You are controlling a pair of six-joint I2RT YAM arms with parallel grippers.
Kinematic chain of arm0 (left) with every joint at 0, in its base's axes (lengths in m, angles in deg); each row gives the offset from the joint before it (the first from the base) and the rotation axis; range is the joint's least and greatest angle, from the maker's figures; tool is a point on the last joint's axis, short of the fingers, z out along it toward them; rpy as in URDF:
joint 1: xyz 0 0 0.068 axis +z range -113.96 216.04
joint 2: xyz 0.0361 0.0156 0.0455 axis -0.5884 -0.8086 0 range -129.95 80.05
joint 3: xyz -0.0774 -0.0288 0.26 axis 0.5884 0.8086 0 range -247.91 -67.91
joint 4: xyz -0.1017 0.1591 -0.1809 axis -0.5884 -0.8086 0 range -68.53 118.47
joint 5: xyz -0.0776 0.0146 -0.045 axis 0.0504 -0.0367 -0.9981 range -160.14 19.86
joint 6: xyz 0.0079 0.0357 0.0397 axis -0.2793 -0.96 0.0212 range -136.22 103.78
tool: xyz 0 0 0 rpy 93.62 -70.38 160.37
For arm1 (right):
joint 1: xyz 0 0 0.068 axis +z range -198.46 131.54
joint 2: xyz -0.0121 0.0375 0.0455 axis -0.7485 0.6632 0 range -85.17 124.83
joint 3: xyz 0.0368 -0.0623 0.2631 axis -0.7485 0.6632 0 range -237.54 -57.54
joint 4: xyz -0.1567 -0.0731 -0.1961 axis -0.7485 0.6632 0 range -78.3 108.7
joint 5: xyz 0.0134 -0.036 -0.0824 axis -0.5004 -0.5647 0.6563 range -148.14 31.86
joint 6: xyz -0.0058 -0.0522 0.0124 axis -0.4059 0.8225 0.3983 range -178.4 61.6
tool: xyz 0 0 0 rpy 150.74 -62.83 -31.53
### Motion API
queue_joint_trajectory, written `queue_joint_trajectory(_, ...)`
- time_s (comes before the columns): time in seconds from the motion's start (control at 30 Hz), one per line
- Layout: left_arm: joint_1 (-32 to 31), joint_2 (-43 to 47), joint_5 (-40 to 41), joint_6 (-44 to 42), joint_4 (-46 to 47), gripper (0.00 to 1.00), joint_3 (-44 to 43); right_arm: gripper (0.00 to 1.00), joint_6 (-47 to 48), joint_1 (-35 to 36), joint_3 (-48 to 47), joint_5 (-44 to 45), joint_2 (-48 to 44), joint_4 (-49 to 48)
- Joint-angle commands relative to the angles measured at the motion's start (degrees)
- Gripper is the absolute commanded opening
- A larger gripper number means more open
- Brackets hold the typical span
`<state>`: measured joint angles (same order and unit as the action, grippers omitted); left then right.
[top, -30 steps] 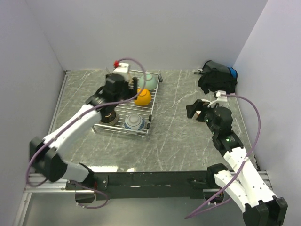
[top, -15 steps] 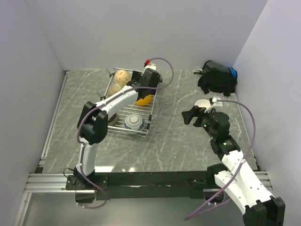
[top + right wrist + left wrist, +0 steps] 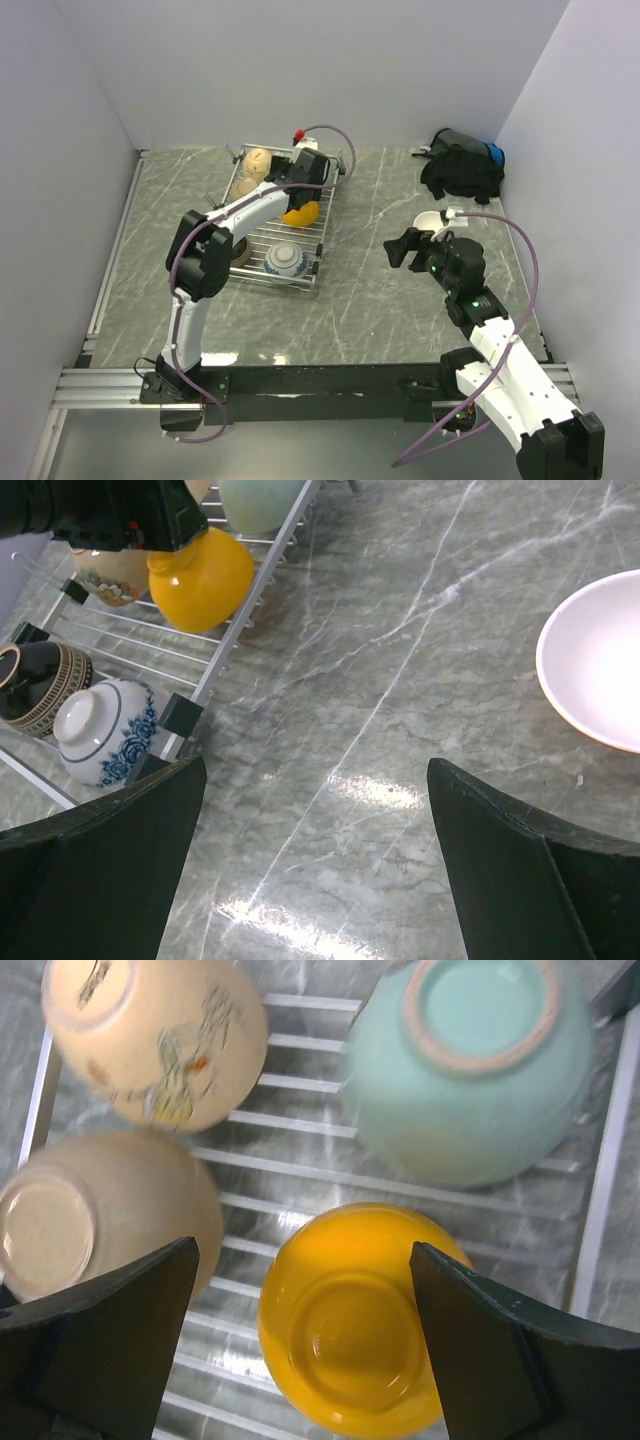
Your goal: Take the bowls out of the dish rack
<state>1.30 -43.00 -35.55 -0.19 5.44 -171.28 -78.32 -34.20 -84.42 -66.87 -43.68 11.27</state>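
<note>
left tool [image 3: 303,1340], fingers spread wide and holding nothing, hangs directly above the upturned yellow bowl [image 3: 350,1325] on the right side of the dish rack [image 3: 323,240], upper middle of the overhead frame; right tool [image 3: 315,855], likewise wide and empty, sits well apart.

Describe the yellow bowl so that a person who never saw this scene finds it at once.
Find the silver dish rack on the marble table's left half. Along its right rim, between the pale green bowl and the blue-patterned white bowl, sits the yellow bowl, the only bright orange-yellow one.
</note>
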Motion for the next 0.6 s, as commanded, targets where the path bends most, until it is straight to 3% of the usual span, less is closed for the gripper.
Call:
queue_joint_trajectory(0.0, 0.11, 7.11, 2.23, 2.42, -1.58, 0.94, 8.17, 1.0, 0.76, -0.11, -0.2, -1.11, -0.45, -1.95)
queue_joint_trajectory(0.23, 2.31, 13.79, 5.75, 1.99, -1.49, 0.94, 14.43, 1.0, 0.76, -0.02, -0.46, -2.34, -0.36, -1.86)
queue_joint_trajectory(0.43, 1.26, 17.13, 6.37, 0.94, -4.48, 1.0, 12.5, 1.0, 0.59, -0.2, -0.72, -2.78, -1.15, -0.89)
queue_joint_trajectory(0.57, -3.12, 15.56, 7.51, 1.98, -10.53, 0.99, 7.85, 1.0, 0.41, -0.11, -0.37, -3.04, -1.77, -0.8)
